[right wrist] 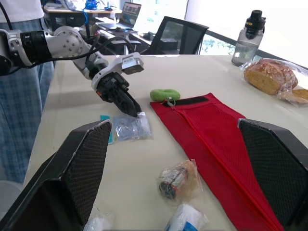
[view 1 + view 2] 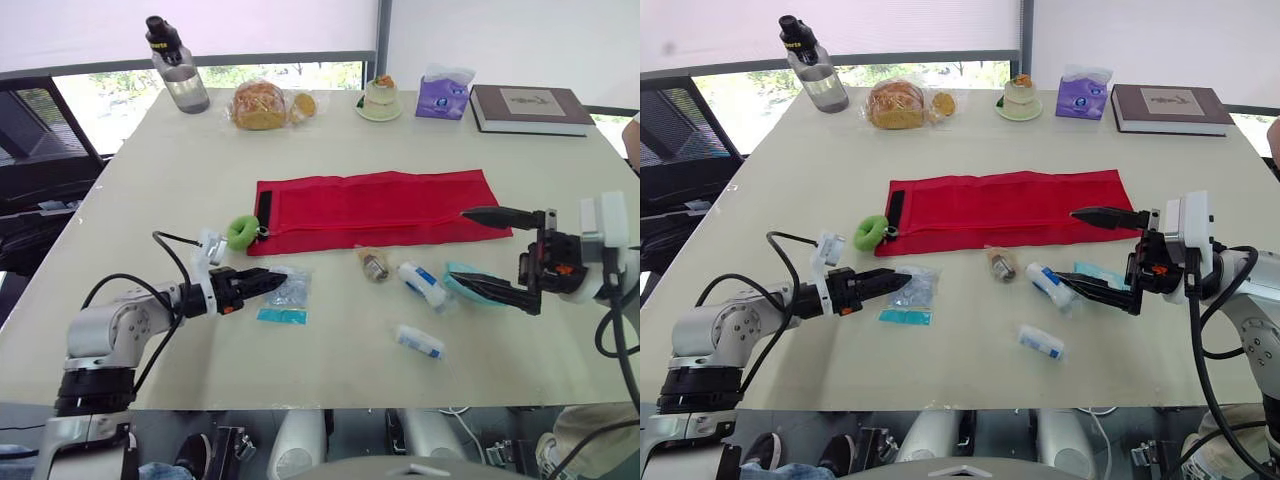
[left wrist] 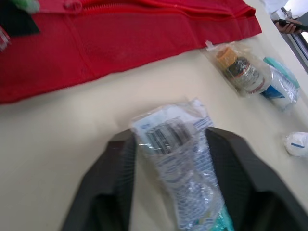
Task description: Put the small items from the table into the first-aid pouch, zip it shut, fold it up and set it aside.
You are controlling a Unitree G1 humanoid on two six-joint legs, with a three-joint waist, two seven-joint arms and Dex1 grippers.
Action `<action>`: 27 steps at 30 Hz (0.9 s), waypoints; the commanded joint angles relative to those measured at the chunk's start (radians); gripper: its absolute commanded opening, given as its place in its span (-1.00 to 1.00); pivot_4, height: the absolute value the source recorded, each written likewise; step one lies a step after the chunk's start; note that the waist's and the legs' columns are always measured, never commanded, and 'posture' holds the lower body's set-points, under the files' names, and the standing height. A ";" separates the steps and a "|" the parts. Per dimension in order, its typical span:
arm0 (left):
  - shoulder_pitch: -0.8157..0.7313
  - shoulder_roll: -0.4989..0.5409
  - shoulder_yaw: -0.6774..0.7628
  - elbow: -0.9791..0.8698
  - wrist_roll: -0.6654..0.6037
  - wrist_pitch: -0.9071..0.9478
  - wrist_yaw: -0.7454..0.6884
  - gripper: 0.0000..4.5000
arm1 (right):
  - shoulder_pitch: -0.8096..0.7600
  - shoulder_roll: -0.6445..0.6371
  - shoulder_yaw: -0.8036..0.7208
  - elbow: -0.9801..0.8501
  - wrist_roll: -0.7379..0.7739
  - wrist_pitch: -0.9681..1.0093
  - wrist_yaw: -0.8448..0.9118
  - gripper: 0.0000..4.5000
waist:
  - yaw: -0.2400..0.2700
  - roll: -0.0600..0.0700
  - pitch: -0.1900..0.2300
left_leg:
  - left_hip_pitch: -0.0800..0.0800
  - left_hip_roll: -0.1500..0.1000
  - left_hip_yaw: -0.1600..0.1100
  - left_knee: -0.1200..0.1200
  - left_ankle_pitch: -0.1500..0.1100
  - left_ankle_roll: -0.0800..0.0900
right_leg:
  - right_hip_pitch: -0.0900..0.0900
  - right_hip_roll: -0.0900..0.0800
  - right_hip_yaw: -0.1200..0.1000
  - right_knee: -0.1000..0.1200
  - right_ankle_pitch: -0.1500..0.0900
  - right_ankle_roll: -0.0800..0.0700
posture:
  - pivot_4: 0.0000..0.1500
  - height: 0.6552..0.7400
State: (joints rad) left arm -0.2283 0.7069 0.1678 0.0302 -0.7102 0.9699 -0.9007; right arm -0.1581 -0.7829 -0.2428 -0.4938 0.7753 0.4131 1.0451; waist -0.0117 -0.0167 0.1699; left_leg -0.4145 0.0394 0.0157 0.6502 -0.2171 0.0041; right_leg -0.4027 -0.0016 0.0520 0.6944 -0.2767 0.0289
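Note:
The red first-aid pouch (image 2: 380, 208) lies flat and unfolded at mid-table, with a green ring (image 2: 240, 232) on its zipper pull at the left end. My left gripper (image 2: 274, 281) is closing on a clear plastic packet (image 3: 175, 159), which rests on the table just below the pouch's left end. The packet's near end is blue. My right gripper (image 2: 495, 252) stands wide open over the pouch's right end and a teal packet (image 2: 462, 276). A bagged small bottle (image 2: 374, 264) and two white-blue tubes (image 2: 422, 283) (image 2: 418, 341) lie between the grippers.
Along the far edge stand a water bottle (image 2: 180, 65), bagged bread (image 2: 260, 104), a dessert on a plate (image 2: 380, 100), a purple tissue pack (image 2: 444, 93) and a book (image 2: 530, 108). A person (image 1: 21, 72) stands at the table's near edge, on the left.

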 commanded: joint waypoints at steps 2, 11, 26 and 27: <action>0.030 -0.015 -0.021 0.000 -0.006 0.038 -0.004 -0.88 | -0.005 -0.005 -0.012 -0.031 0.005 -0.008 -0.011 1.00 | 0.000 0.000 0.000 | 0.000 0.000 0.000 0.000 0.000 0.000 | 0.000 0.000 0.000 0.000 0.000 0.000 | 1.00 1.00; 0.037 -0.059 0.092 -0.078 -0.089 0.046 0.045 -0.94 | -0.031 0.013 0.009 -0.025 0.011 0.008 -0.038 1.00 | -0.001 -0.002 0.001 | 0.000 0.001 -0.003 0.000 0.000 0.000 | 0.000 0.000 0.000 0.000 0.000 0.000 | 1.00 1.00; -0.218 -0.226 0.160 -0.277 -0.357 0.155 0.283 -0.94 | -0.256 0.097 0.123 -0.030 0.274 0.518 -0.481 1.00 | -0.004 -0.008 0.005 | -0.002 0.000 -0.006 0.000 0.000 0.000 | -0.001 0.001 -0.001 0.000 0.002 -0.003 | 1.00 1.00; -0.232 -0.233 0.156 -0.279 -0.365 0.157 0.295 -0.94 | -0.276 0.103 0.127 -0.022 0.301 0.558 -0.510 1.00 | -0.004 -0.008 0.005 | -0.002 0.000 -0.006 0.000 0.000 0.000 | -0.001 0.001 -0.002 0.000 0.002 -0.003 | 1.00 1.00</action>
State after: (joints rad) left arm -0.4435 0.4763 0.3200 -0.2130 -1.0378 1.1240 -0.6243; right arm -0.4115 -0.6812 -0.1057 -0.5134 1.0106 0.9062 0.5830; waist -0.0154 -0.0251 0.1747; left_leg -0.4169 0.0393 0.0096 0.6500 -0.2171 0.0039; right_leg -0.4034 -0.0001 0.0502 0.6942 -0.2748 0.0263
